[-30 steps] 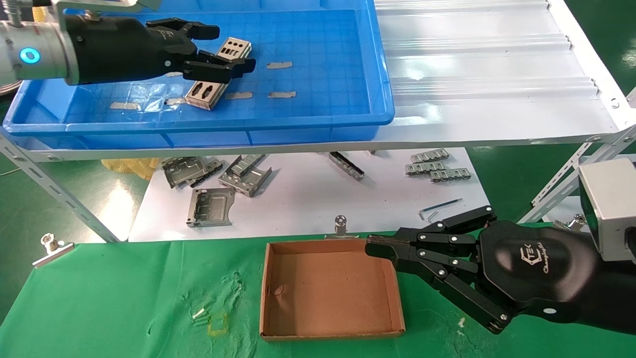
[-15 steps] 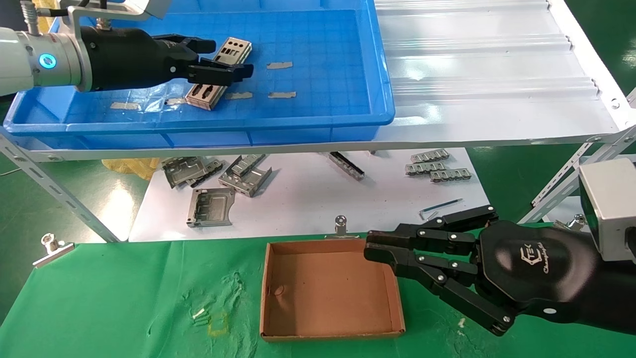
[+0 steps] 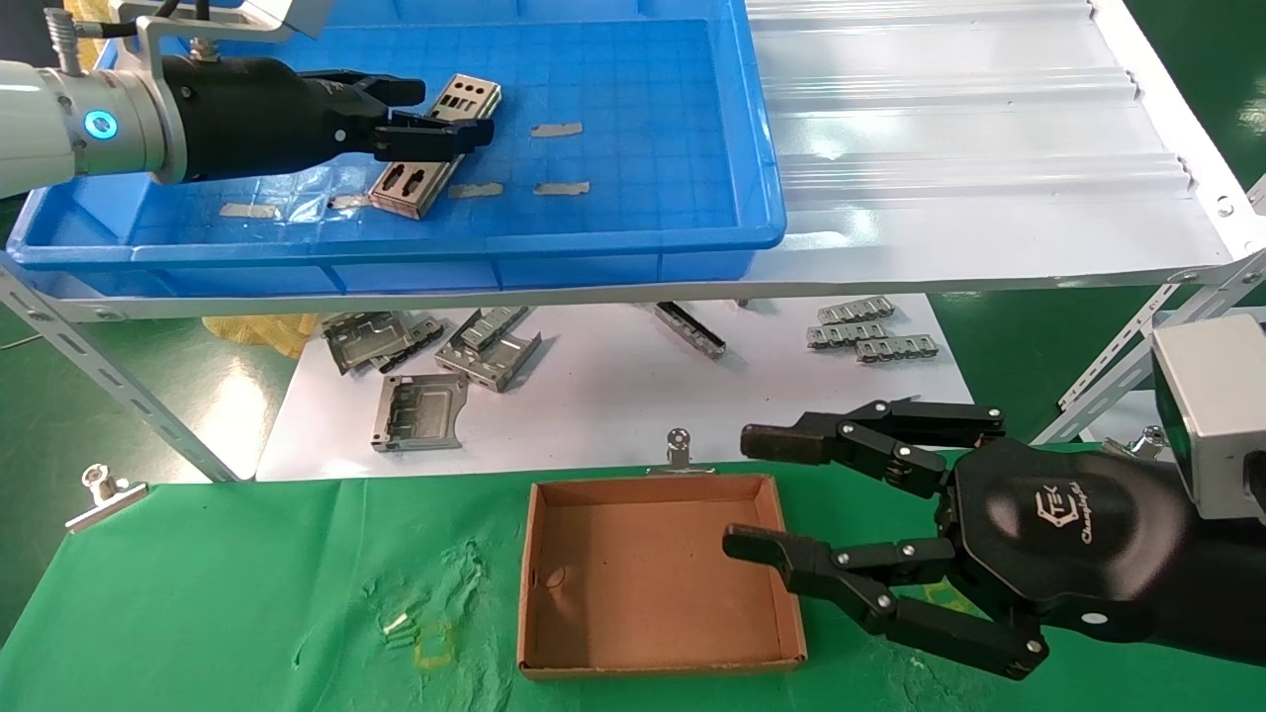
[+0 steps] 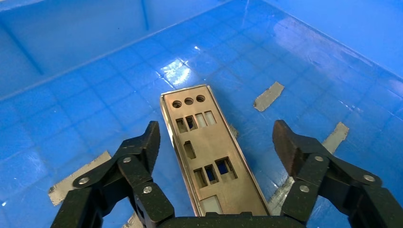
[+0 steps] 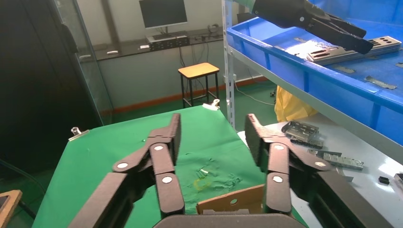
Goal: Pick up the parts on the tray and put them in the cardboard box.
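Note:
A silver punched part (image 3: 471, 95) (image 4: 209, 152) lies slanted on the floor of the blue tray (image 3: 633, 237), seemingly stacked on another. My left gripper (image 3: 431, 112) (image 4: 216, 135) hovers just over its middle, open, one finger on each long side, touching nothing. The right wrist view shows the same part (image 5: 354, 47) under the left gripper (image 5: 332, 28). The brown cardboard box (image 3: 643, 583) (image 5: 233, 202) sits empty on the green cloth. My right gripper (image 3: 757, 491) (image 5: 213, 128) is open above the box's right wall and holds nothing.
Grey tape scraps (image 3: 556, 129) dot the tray floor. Folded grey brackets (image 3: 490, 346) and small metal strips (image 3: 856, 331) lie on the white board below the white ribbed shelf (image 3: 969, 129). Metal clips (image 3: 678, 445) pin the green cloth (image 3: 247, 593).
My right gripper has spread its fingers from shut to partly open over the box's right wall. The left gripper has drawn slightly farther into the tray over the part.

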`<act>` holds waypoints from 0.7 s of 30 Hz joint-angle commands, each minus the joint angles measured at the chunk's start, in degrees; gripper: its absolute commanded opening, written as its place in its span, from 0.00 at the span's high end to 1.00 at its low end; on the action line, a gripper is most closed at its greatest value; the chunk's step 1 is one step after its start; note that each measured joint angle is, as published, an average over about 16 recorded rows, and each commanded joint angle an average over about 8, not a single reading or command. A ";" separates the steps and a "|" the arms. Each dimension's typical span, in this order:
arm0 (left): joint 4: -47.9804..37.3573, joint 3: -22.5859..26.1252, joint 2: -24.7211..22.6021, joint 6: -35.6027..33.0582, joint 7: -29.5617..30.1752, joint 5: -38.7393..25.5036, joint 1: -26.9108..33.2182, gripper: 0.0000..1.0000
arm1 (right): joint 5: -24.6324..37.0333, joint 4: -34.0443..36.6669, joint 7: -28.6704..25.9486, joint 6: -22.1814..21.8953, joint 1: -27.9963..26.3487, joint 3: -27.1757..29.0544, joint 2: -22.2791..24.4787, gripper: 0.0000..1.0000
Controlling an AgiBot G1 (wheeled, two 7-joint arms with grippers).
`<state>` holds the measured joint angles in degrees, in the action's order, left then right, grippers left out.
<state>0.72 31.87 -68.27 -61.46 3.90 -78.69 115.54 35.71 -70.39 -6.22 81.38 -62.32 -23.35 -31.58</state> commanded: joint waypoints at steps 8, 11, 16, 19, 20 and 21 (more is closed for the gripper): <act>-0.26 -0.26 -0.38 1.02 -0.70 0.37 -0.37 1.00 | 0.00 0.00 0.00 0.00 0.00 0.00 0.00 0.00; -0.28 -0.41 -0.49 1.58 -0.99 0.57 -0.49 1.00 | 0.00 0.00 0.00 0.00 0.00 0.00 0.00 0.00; -0.35 -0.55 -0.60 2.47 -1.36 0.76 -0.56 1.00 | 0.00 0.00 0.00 0.00 0.00 0.00 0.00 0.00; -0.39 -0.62 -0.64 2.93 -1.52 0.85 -0.58 1.00 | 0.00 0.00 0.00 0.00 0.00 0.00 0.00 0.00; -0.41 -0.64 -0.65 3.07 -1.57 0.88 -0.58 1.00 | 0.00 0.00 0.00 0.00 0.00 0.00 0.00 0.00; -0.42 -0.66 -0.66 3.20 -1.61 0.91 -0.59 1.00 | 0.00 0.00 0.00 0.00 0.00 0.00 0.00 0.00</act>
<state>0.31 31.20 -68.92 -58.35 2.31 -77.78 114.97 35.71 -70.39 -6.22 81.38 -62.32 -23.35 -31.58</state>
